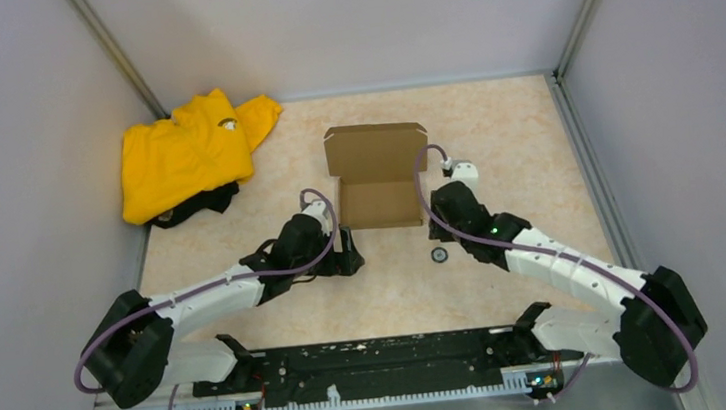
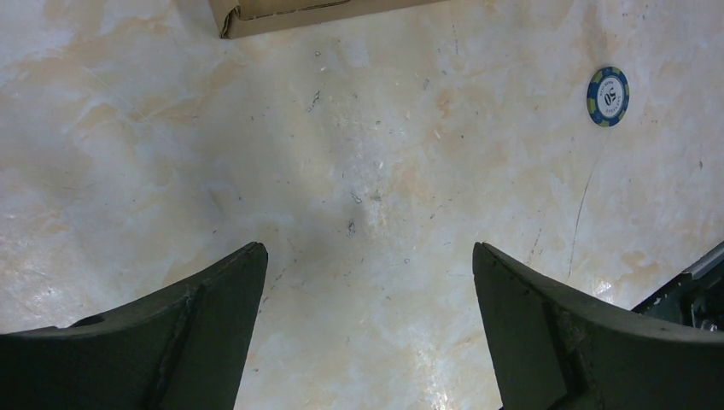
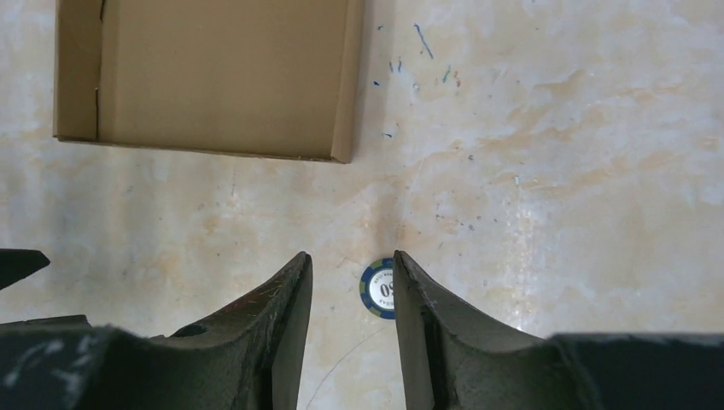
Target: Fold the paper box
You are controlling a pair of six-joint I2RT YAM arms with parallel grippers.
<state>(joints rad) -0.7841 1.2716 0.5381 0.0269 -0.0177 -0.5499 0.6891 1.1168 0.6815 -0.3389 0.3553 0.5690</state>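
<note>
Box (image 1: 377, 179): lay open, just beyond both grippers.
Left gripper (image 2: 367, 252): jaws wide apart, empty, off the box's near-left corner.
Right gripper (image 3: 352, 256): jaws partly apart, empty, nearer, off its near-right corner.

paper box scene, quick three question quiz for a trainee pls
1. True or false: the left tool holds the paper box.
2. The box's lid is: A open, B shut flat.
3. What small round thing lies on the table below the right tool?
Key: 1 false, its jaws stand wide and empty; 2 A; 3 a blue chip.
</note>
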